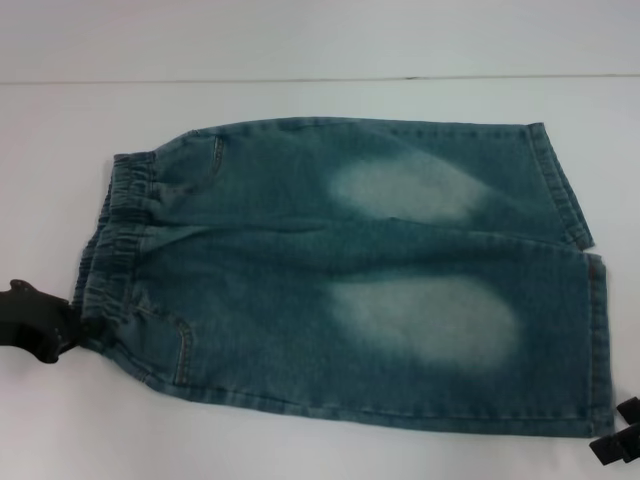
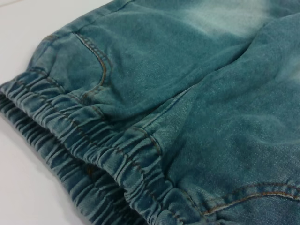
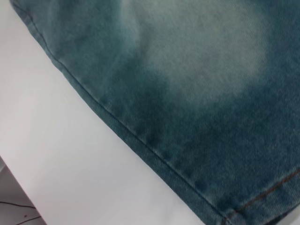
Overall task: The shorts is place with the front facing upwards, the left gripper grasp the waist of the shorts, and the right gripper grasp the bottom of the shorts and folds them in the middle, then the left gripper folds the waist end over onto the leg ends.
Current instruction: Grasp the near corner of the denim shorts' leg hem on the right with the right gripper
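The blue denim shorts (image 1: 340,270) lie flat and front up on the white table (image 1: 300,40). The elastic waist (image 1: 115,250) is on the left and the two leg ends (image 1: 595,340) are on the right. My left gripper (image 1: 45,322) sits at the near corner of the waistband, holding its edge. The left wrist view shows the gathered waistband (image 2: 93,159) and a pocket seam (image 2: 101,61) close up. My right gripper (image 1: 620,428) stands at the near leg's hem corner with its two fingertips (image 1: 612,447) apart. The right wrist view shows the near leg's side seam (image 3: 140,140).
Bare white table surrounds the shorts on all sides. A thin seam line (image 1: 300,78) crosses the table behind the shorts. The table edge (image 3: 9,178) with floor beyond it shows in the right wrist view.
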Robot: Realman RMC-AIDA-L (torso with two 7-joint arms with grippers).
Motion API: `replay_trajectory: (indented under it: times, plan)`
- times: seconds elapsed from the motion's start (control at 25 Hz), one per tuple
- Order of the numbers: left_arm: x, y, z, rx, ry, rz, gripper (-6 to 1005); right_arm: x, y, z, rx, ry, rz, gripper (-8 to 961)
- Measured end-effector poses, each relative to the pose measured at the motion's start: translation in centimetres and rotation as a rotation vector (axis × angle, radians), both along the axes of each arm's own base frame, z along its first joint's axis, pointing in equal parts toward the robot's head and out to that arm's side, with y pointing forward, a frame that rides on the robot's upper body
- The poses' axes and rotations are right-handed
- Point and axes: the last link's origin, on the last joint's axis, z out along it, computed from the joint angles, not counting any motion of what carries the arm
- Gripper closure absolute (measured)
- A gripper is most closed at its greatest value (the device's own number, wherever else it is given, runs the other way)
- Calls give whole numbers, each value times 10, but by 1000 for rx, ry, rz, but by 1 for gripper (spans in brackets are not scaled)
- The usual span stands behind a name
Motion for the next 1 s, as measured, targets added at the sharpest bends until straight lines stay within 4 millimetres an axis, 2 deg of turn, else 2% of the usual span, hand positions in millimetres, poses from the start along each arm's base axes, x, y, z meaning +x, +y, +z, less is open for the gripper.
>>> replay_trajectory:
  times: [1.0]
  plan:
    - [-1,-2,-6,1,-4,10,936,-7,6,-6,-12,44,48,142]
